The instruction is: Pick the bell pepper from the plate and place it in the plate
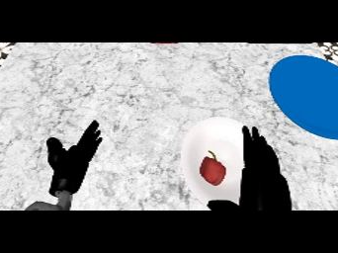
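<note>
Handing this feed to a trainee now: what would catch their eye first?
Probably the blue plate at the counter's right edge, then the red bell pepper lying on the white plate near the front. The right hand stands open beside that plate; the left hand rests open at lower left.

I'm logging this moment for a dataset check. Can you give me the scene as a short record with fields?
surface: marble counter
pepper: red, lying on the white plate
blue plate: far right, nothing on it
right hand: open, at the white plate's right edge, beside the pepper
left hand: open, resting at lower left, fingers up
task state: pepper not yet picked
</note>
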Controlling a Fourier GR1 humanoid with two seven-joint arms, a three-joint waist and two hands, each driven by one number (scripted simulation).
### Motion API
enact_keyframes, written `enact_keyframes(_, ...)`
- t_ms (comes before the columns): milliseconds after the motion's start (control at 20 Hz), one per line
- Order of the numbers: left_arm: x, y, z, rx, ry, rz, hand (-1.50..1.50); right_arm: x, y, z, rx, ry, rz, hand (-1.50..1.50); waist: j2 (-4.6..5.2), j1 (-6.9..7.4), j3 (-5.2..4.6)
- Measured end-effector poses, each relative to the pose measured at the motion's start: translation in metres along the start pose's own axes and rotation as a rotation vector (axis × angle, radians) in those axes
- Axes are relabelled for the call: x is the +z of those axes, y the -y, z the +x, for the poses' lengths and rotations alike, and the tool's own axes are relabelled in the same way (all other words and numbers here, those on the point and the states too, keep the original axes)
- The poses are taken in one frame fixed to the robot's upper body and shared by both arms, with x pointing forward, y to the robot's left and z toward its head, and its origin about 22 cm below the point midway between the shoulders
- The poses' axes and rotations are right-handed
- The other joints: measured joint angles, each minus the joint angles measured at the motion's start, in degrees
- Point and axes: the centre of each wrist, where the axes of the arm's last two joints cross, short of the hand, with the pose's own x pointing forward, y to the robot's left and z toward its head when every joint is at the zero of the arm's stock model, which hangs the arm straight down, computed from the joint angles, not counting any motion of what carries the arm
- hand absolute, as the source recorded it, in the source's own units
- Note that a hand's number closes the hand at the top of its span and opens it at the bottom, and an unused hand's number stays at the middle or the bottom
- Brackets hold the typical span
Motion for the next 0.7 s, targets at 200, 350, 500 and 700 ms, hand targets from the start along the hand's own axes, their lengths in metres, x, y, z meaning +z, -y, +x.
enact_keyframes(200, 0.003, 0.003, 0.001, 0.0, 0.002, 0.003, 0.0, -0.001, -0.019, 0.006, 0.013, -0.016, 0.055, -1.5, 0.01, -0.07, 0.0)
enact_keyframes(350, 0.001, 0.004, 0.0, 0.002, 0.004, 0.008, 0.0, -0.006, -0.031, 0.013, 0.02, -0.01, 0.078, -1.5, 0.0, -0.09, 0.03)
enact_keyframes(500, 0.0, 0.0, 0.0, 0.002, -0.002, 0.003, 0.0, -0.012, -0.039, 0.016, 0.031, -0.014, 0.081, -1.5, 0.01, -0.11, 0.02)
enact_keyframes(700, 0.0, -0.005, -0.001, 0.006, 0.01, 0.005, 0.0, -0.013, -0.042, 0.017, 0.058, -0.029, 0.073, -1.5, -0.01, -0.17, 0.0)
